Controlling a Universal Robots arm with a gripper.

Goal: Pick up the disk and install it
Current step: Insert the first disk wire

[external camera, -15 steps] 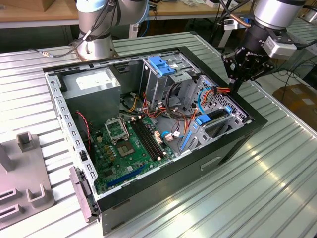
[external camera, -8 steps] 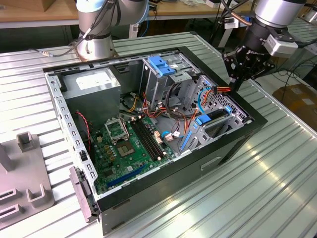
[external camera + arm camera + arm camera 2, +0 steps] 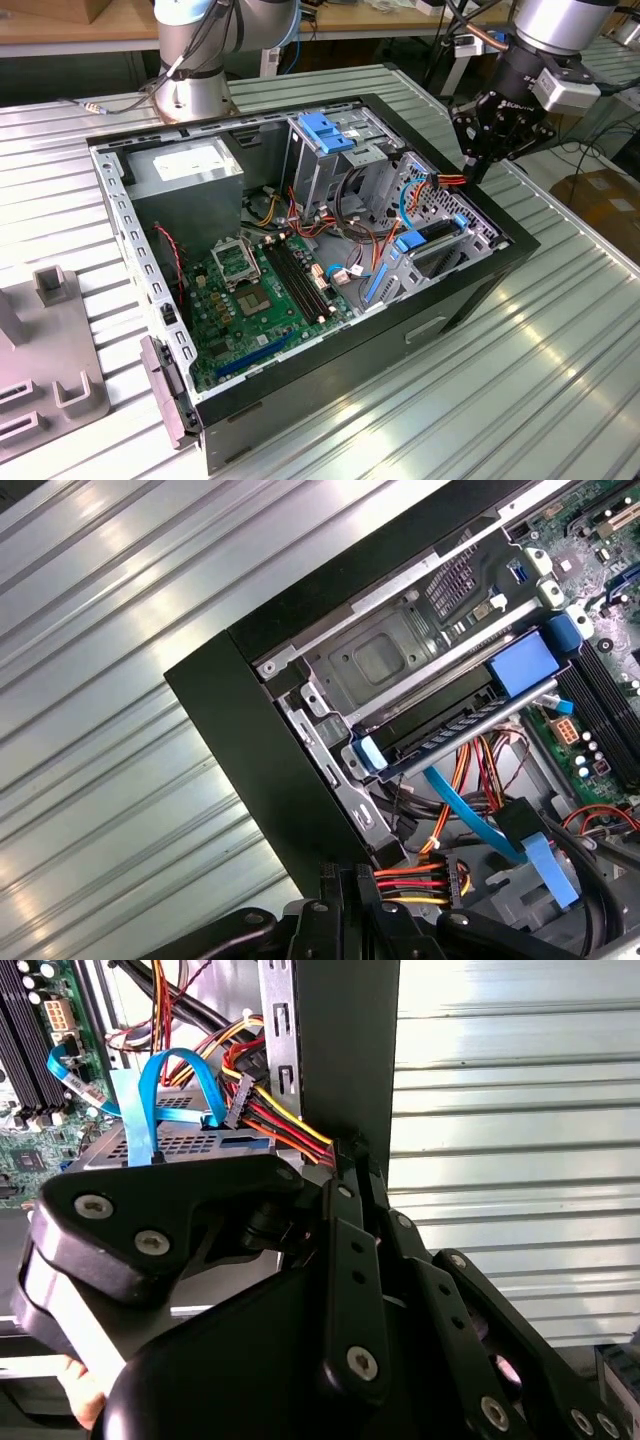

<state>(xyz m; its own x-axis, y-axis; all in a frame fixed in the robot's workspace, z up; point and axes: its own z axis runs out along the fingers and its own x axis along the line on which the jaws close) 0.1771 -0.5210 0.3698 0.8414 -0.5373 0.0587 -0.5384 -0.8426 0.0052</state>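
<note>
The disk stands on edge in the drive bay at the case's corner on the exterior view's right, with blue rails along its sides. In the first wrist view the disk shows edge-on between a blue rail and a blue tab. My gripper hangs just above the case wall beside that bay. Its fingers are shut, with the tips against the red, yellow and black power cable bundle, seen in both wrist views. The bundle is pinched between them. The gripper is apart from the disk.
The open computer case stands on a ribbed metal table. Inside are the motherboard, a grey power-supply box, a metal cage with a blue latch and a blue data cable. A grey fixture stands at the exterior view's left.
</note>
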